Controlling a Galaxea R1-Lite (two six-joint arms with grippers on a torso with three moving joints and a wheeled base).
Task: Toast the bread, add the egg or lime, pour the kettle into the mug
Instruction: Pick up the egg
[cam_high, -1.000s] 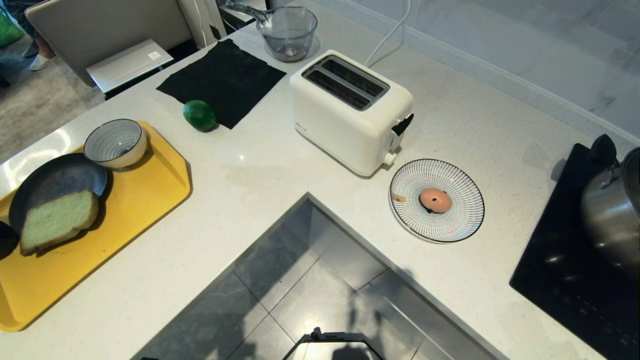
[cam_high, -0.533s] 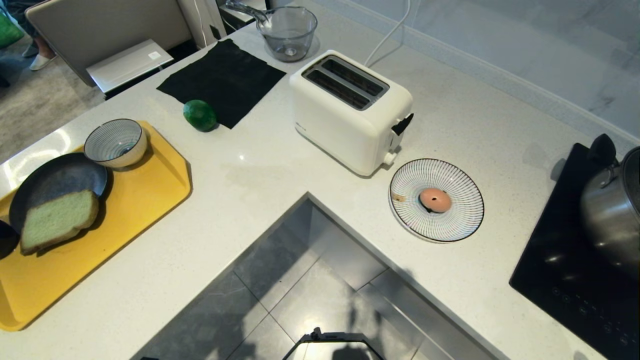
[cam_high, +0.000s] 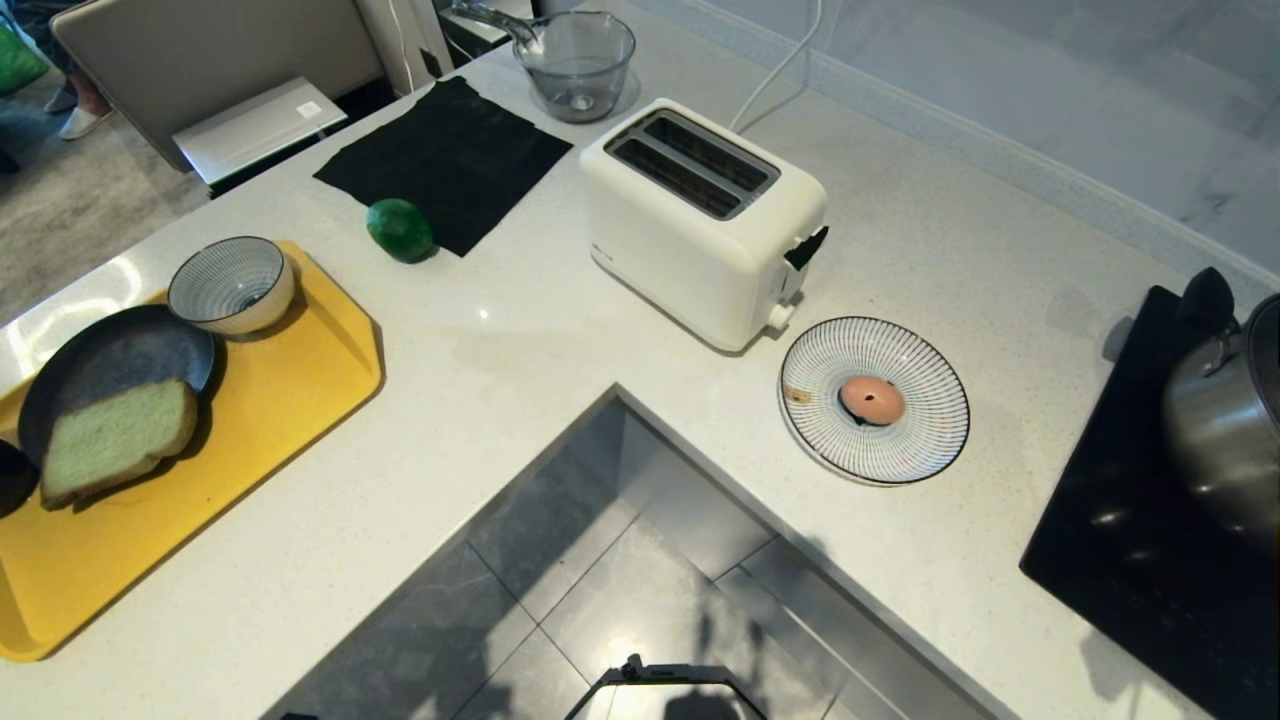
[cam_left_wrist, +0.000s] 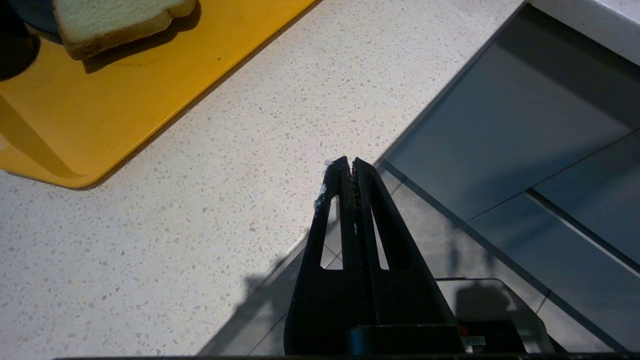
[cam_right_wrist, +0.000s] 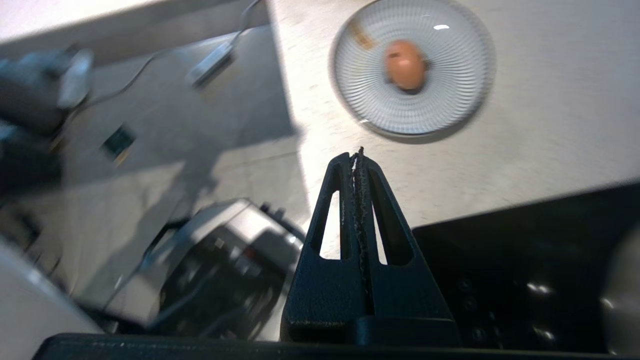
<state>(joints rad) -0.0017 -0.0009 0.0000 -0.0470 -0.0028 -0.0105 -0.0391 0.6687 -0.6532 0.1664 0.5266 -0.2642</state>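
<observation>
Bread (cam_high: 115, 440): leans on a dark pan (cam_high: 110, 365), over the yellow tray (cam_high: 260, 400) at the left.
Right gripper (cam_right_wrist: 358, 156): jaws pressed together, empty, above the surface (cam_high: 520, 330) near the striped plate (cam_right_wrist: 450, 100).
Left gripper (cam_left_wrist: 348, 165): jaws together, empty, over the surface's edge.
Egg (cam_high: 871, 400): on that plate, beside the white toaster (cam_high: 700, 225).
Lime (cam_high: 399, 230): touching the black cloth (cam_high: 450, 160).

Bright daylight, glare on the counter by the yellow tray (cam_high: 300, 390), soft shadows on the counter (cam_high: 560, 330), right wrist view motion-blurred.
</observation>
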